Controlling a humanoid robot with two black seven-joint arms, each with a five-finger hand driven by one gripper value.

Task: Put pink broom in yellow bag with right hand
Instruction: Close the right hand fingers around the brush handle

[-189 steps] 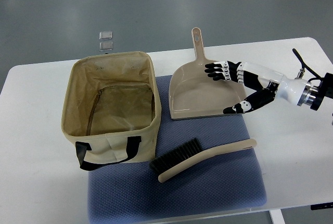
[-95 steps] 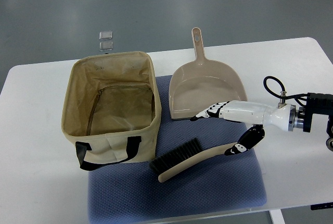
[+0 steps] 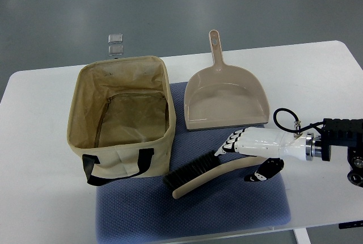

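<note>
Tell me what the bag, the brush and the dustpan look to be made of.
Bag: soft beige fabric, likely canvas, with creased sagging walls and black webbing handles. Brush: smooth, matte beige handle, probably plastic, with dark bristles of unclear fibre. Dustpan: one moulded piece in the same beige, faintly glossy, apparently plastic.

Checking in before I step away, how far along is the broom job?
Done: nothing stowed; the bag holds no broom. In hand: the right hand is over the broom handle on the blue mat, fingers open, not yet gripping. Left: grasp, lift, drop into bag.
</note>
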